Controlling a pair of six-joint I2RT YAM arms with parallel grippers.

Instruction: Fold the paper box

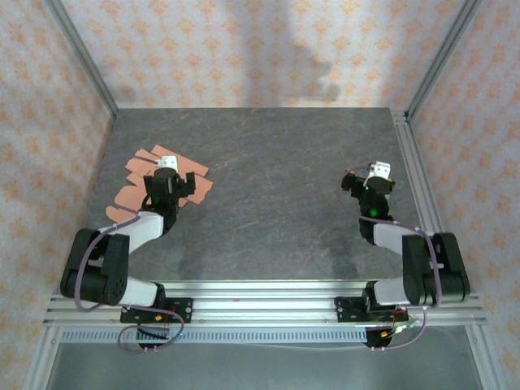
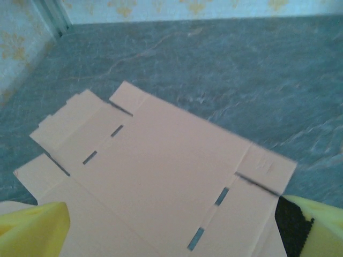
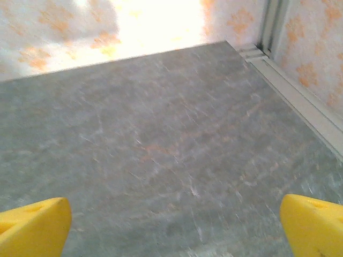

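The paper box (image 1: 130, 193) is a flat salmon-pink die-cut sheet with several flaps and slots, lying on the dark table at the left. My left gripper (image 1: 165, 166) hovers over its middle and stands open; in the left wrist view the sheet (image 2: 161, 176) spreads between the two yellow fingertips (image 2: 35, 227), which touch nothing. My right gripper (image 1: 375, 175) is far off at the right, open above bare table, its yellow fingertips (image 3: 32, 225) wide apart.
The dark slate-like tabletop (image 1: 276, 195) is fenced by aluminium rails (image 1: 414, 171) at the right and patterned walls at the back and sides. In the right wrist view a rail (image 3: 300, 101) runs close along the right side.
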